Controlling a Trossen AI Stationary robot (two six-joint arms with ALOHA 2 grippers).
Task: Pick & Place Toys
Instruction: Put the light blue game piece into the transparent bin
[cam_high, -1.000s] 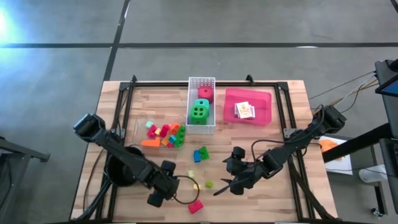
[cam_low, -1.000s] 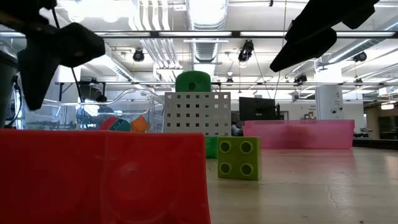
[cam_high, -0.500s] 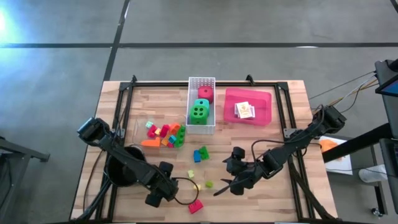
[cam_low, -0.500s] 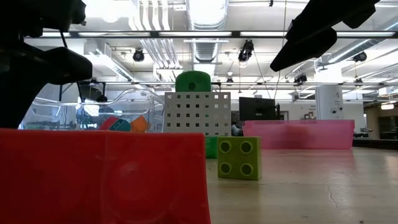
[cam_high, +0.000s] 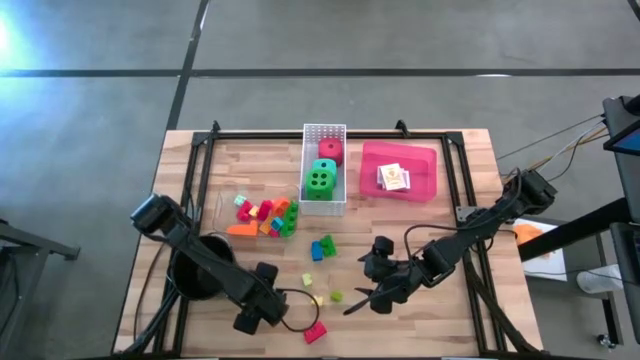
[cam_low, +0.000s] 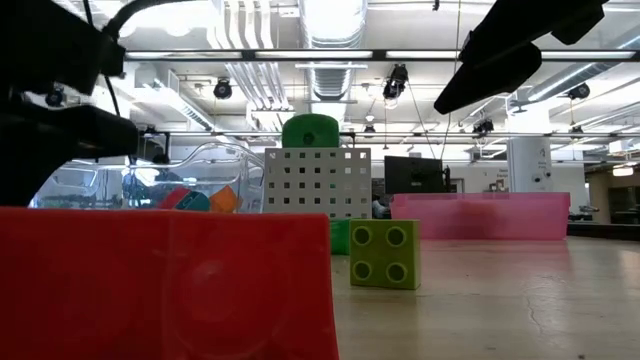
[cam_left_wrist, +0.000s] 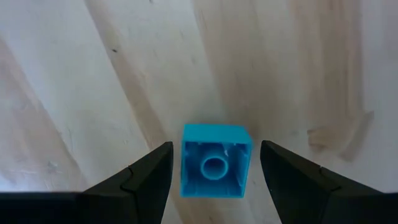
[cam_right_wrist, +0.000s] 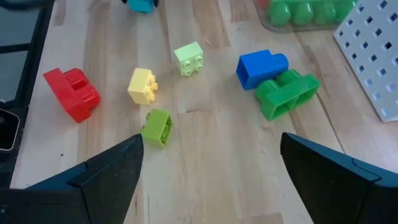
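Two grippers are low over the table's near half. Left gripper (cam_left_wrist: 211, 180) sits straight above a teal brick (cam_left_wrist: 215, 160), lying hollow side up on bare wood; fingers (cam_left_wrist: 146, 177) spread, one each side of the brick, neither touching, nothing held. That straddle looks like a pre-grasp line-up, prob. so the jaws can drop and close on the brick's flat sides. In the high view the left gripper (cam_high: 262, 305) is near the front edge, beside the black pot (cam_high: 195, 275), w/ a red brick (cam_high: 314, 332) just to its right.

Right gripper (cam_right_wrist: 208, 180) hovers near table centre-right, fingers wide apart, empty. Ahead of it lie loose bricks: yellow brick (cam_right_wrist: 142, 85), pale green brick (cam_right_wrist: 188, 58), olive brick (cam_right_wrist: 157, 127), blue brick (cam_right_wrist: 261, 67) touching a green brick (cam_right_wrist: 287, 94). It prob. waits clear so as not to crowd the left arm.

Already sorted, by the look: green die (cam_high: 321, 178) and red die (cam_high: 330, 151) in the white basket (cam_high: 324, 129), a card pack (cam_high: 394, 177) in the red tray (cam_high: 428, 160). A heap of mixed bricks (cam_high: 265, 216) lies left of the basket, well apart from both grippers.

Task seems partway: many bricks not yet binned.
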